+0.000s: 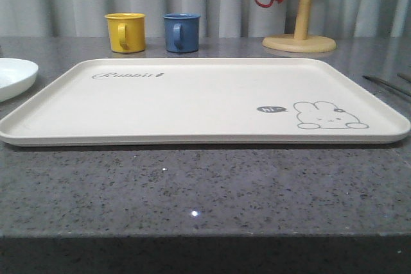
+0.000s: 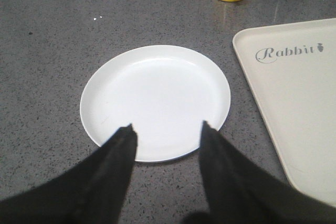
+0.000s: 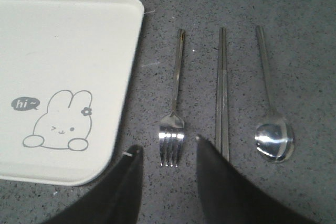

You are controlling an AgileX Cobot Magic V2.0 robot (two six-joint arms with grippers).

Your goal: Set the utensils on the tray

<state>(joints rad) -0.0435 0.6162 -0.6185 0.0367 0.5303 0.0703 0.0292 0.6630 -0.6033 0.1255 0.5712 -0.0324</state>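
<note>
Tray (image 1: 192, 104): cream, rabbit print; centred on the counter (image 1: 205, 190); nothing is carried on it. No part of the task is judged done; all three utensils are left to be moved.

Plate (image 2: 155, 100): white, bare, lying on the counter off the tray's 9 o'clock end, apart from it.

Utensils: laid parallel on the counter off the tray's 3 o'clock end, none touching the tray. Chopsticks (image 3: 222, 90) are placed in the middle; fork (image 3: 175, 106) is nearest the tray; spoon (image 3: 270, 114) is farthest from it.

Right gripper (image 3: 168, 153): held above the fork's tines, fingers spread to either side, nothing pinched. A fork pickup is judged the likely first step.

Left gripper (image 2: 167, 132): held over the plate's near edge, fingers spread, nothing held.
</note>
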